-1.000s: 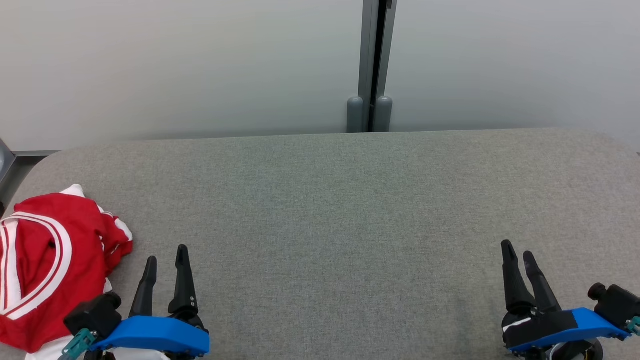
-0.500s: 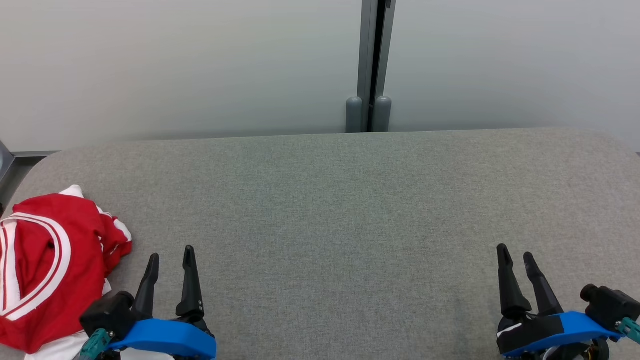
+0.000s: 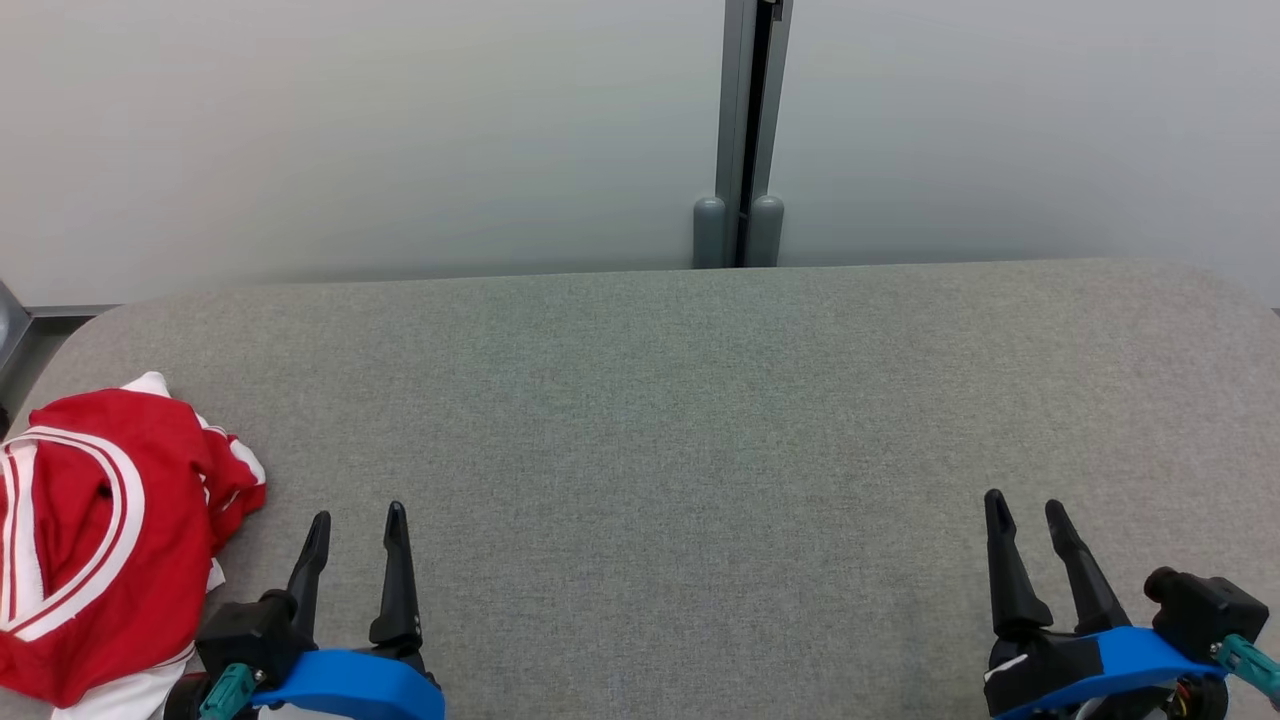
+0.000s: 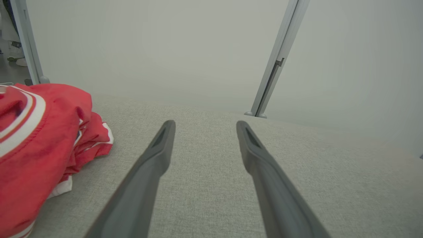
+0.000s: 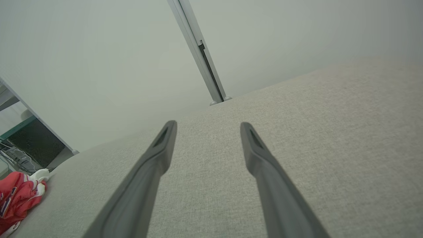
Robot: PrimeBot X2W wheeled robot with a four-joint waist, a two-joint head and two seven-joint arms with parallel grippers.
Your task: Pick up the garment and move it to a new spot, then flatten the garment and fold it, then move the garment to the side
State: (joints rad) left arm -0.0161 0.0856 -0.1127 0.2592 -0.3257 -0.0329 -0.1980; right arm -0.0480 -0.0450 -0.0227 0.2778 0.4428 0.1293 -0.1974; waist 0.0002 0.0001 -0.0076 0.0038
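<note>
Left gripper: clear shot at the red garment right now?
Probably yes. The left gripper is open, just beside the crumpled red garment on the grey surface, with nothing between them.

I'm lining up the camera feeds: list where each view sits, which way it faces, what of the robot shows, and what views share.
Head view: on the head, facing forward and down at the grey padded surface; open left hand lower left, open right hand lower right.
Left wrist view: on the left wrist, facing along its own fingers over the surface toward the pale wall.
Right wrist view: on the right wrist, likewise along its own fingers.
Shared: the red garment, left in all three.
</note>
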